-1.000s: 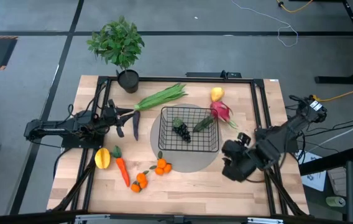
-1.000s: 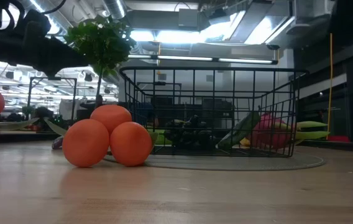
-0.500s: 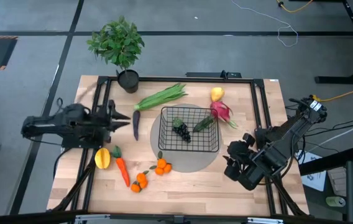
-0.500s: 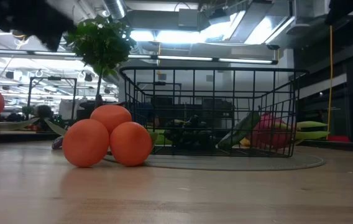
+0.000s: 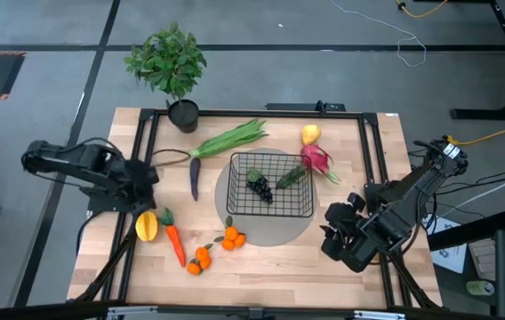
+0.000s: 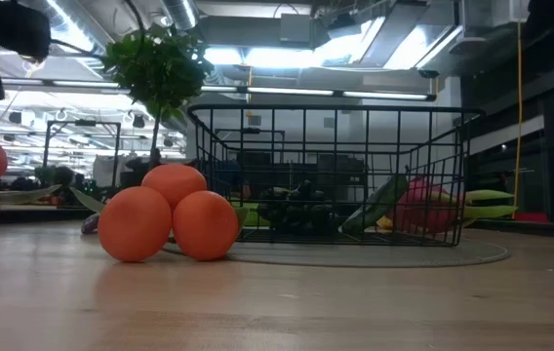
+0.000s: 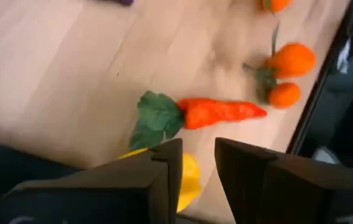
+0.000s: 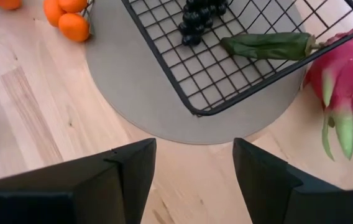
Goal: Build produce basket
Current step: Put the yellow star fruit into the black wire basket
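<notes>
High view: basket part-filled on a round grey mat mid-desk, both arms pulled back.
Grapes and a green pod lie inside; carrot, tangerines and dragon fruit wait outside. The left gripper, fingers narrowly apart and empty, hangs beside the carrot, probably lining up a pick; the right gripper, fingers wide apart, sits near the desk's right edge.

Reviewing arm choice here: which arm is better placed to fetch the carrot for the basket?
Probably the left. Its tool hangs just beside the carrot at the table's left edge, fingers open. The right tool waits on the far side of the basket.
</notes>
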Available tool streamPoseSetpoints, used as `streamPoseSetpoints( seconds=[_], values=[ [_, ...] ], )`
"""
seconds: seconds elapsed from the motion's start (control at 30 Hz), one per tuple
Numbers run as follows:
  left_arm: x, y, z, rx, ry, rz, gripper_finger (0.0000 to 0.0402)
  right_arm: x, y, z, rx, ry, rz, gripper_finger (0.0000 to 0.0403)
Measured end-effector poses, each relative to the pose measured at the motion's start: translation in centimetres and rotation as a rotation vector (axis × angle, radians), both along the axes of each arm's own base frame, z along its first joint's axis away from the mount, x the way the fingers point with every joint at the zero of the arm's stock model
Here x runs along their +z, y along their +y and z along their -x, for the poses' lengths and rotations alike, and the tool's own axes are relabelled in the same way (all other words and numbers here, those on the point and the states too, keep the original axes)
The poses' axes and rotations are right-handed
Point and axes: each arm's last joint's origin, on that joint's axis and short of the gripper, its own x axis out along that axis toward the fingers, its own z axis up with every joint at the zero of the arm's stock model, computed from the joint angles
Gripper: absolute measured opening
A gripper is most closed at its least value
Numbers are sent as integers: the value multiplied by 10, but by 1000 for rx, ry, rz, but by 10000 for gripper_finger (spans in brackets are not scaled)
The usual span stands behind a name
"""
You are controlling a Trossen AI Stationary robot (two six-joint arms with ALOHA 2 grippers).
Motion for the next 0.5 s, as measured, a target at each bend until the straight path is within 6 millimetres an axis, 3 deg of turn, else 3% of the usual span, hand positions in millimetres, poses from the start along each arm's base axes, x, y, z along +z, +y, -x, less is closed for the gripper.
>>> streamPoseSetpoints(
  seconds=[0.27,0.5],
  values=[
    [-6,-14,-16,100,152,79,85,0,1,0,-6,-2,-16,204],
    [-20,-39,-28,249,408,101,85,-1,2,0,-5,0,-15,204]
  ],
)
